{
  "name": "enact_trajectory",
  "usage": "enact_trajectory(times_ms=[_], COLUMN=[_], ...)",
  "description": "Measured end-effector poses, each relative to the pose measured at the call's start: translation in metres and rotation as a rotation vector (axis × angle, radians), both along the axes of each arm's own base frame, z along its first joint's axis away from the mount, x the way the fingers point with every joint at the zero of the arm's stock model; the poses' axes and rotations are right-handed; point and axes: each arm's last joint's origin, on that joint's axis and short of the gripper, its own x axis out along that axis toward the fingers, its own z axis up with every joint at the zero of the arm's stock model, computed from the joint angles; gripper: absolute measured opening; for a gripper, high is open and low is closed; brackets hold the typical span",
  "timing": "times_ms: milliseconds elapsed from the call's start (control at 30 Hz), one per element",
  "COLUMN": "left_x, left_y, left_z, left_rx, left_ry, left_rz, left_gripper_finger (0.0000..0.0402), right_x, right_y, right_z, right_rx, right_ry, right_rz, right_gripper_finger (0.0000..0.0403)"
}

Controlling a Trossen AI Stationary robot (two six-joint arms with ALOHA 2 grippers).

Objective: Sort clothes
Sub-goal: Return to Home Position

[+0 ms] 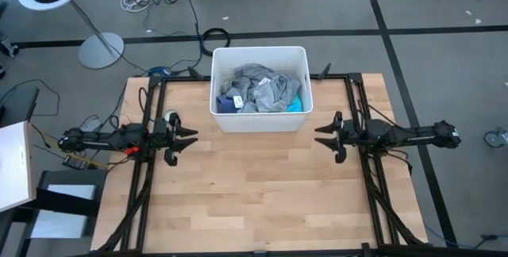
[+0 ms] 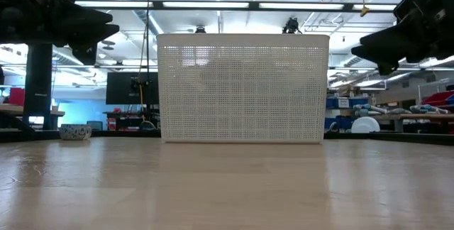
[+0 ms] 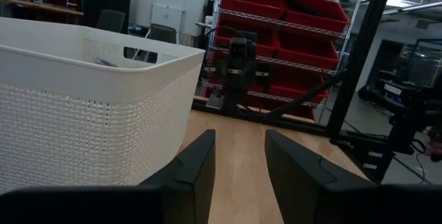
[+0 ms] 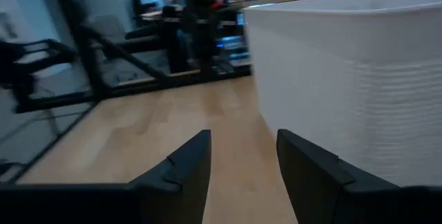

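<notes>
The clothes (image 1: 260, 92) all lie heaped inside the white bin (image 1: 258, 122) at the far middle of the counter (image 1: 254, 197), and no garment shows on the bare wood, so the sorting looks finished. That would explain the arms' pose: the left pincer (image 1: 192, 140) hangs well above the counter on the left side and the right pincer (image 1: 320, 136) mirrors it on the right. Each is level with the bin's near wall but well apart from it, and each points inward across the wood. Both are open a moderate way and hold nothing. The wrist views show bare counter between each pair of dark fingers (image 3: 197, 175), with the bin's perforated wall off to one side. The left arm is still while the right one moves, both clear of the bin and of each other. The pile is soft and crumpled. A grey shirt (image 1: 266, 86) covers most of it in loose folds, a turquoise piece (image 1: 296, 105) peeks out at the near right corner, and something dark blue (image 1: 225, 105) with a small white tag sits at the near left. The heap stays below the rim.
</notes>
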Motion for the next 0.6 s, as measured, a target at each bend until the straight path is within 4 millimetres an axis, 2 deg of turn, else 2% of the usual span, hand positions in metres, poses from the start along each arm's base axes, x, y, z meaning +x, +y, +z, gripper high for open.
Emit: enact_trajectory(times_ms=[333, 600], left_x=[0.000, 0.000], left_y=[0.000, 0.000], left_z=[0.000, 0.000], left_rx=[0.000, 0.000], left_ry=[0.000, 0.000], left_rz=[0.000, 0.000], left_gripper_finger=[0.0131, 0.0131], right_x=[0.000, 0.002], right_y=[-0.015, -0.015], right_z=[-0.002, -0.001], right_rx=[-0.005, -0.004], right_ry=[0.030, 0.028], right_rz=[-0.440, -0.442], right_gripper_finger=[0.0167, 0.0166])
